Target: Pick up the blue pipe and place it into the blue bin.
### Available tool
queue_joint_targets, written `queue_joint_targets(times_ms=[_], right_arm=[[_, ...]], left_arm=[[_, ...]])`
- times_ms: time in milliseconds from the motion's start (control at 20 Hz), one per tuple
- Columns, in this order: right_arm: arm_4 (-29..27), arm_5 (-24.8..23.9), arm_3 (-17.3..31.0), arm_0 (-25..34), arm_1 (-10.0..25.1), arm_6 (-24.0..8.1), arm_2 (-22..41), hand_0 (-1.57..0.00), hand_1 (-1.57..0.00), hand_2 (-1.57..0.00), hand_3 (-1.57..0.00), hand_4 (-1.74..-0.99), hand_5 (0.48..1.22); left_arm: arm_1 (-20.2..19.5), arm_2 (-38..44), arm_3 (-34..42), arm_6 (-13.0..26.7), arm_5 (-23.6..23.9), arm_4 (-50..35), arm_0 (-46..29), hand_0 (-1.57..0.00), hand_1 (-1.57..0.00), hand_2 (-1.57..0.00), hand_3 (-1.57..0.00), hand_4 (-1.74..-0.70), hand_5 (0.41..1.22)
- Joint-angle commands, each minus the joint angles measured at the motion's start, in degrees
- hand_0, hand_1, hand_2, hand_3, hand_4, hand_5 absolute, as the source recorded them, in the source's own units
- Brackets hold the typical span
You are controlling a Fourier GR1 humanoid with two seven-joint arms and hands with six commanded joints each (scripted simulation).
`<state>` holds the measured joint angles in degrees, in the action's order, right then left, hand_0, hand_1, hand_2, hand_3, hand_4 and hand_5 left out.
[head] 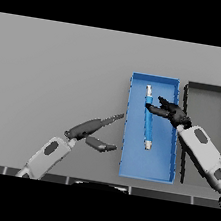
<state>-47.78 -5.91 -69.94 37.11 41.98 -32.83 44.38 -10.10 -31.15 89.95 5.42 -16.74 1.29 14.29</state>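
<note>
Releasing: right hand (170, 112) is over the blue bin (128, 135), fingers spread, tips next to the blue pipe (148, 122); a pinch cannot be confirmed.
Pipe: lies lengthwise inside the bin.
Left hand (92, 129): fingers straight, over the grey table (58, 69), left of the bin.
Dark bin (207, 105): right of the blue one.
</note>
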Motion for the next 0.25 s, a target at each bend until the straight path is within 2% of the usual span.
queue_joint_targets(times_ms=[0, 200], right_arm=[[0.02, 0.64, 0.37, -0.1, 0.34, 0.24, -0.07, -0.01, -0.01, -0.01, -0.01, -1.129, 0.672], [-0.69, 1.45, 0.01, -0.27, 0.01, 1.28, -0.33, -0.01, -0.01, -0.01, -0.01, -1.129, 0.677]], left_arm=[[0.27, -0.08, -0.45, 0.05, 0.25, 0.19, -0.22, 0.0, 0.0, 0.0, 0.0, -0.92, 0.464], [0.51, 0.83, -3.06, -1.26, 0.07, 0.24, 1.2, 0.0, 0.0, 0.0, 0.0, -0.92, 0.468]])
